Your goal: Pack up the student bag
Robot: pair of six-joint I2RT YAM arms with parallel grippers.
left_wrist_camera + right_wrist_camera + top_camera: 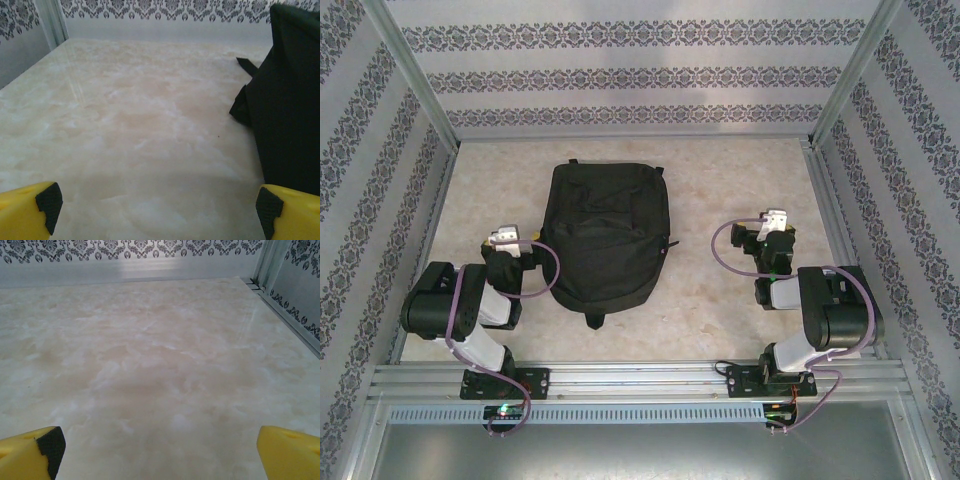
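While lying flat at the middle of the table [720, 190], the black fabric student bag [607, 240] is showing its rounded top and front pocket. The left gripper [159, 202] is sitting just beside it, the right gripper [159, 445] well apart, both gaping wide, gripping nothing.

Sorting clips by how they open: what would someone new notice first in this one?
A big black backpack lies flat near the middle of the pale marbled table. An arm sits folded on either side of it, with the left fingers spread wide right beside the bag and the right fingers just as wide over the tabletop. Walls with dark floral stripes enclose the scene.
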